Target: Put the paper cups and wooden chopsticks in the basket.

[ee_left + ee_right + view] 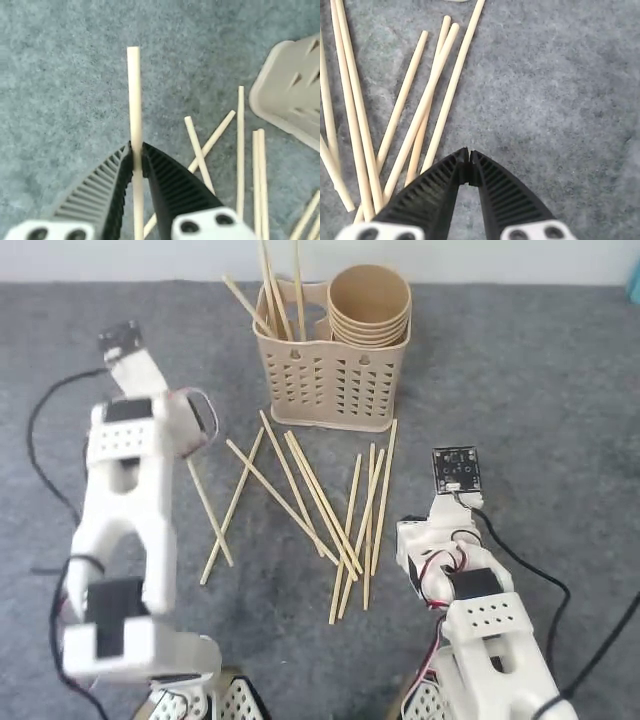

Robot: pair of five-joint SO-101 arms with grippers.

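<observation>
Pinching one pale wooden chopstick [133, 90], the left gripper [136, 150] was clamped on it, stick poking past its fingers, prob. for carrying to the beige slotted plastic basket [290, 95]. Right gripper [469, 161] was closed, empty; loose chopsticks [452, 85] lay just beyond its fingers.

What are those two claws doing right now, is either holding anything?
Left claw: closed on a wooden chopstick.
Right claw: closed, holding nothing.
</observation>
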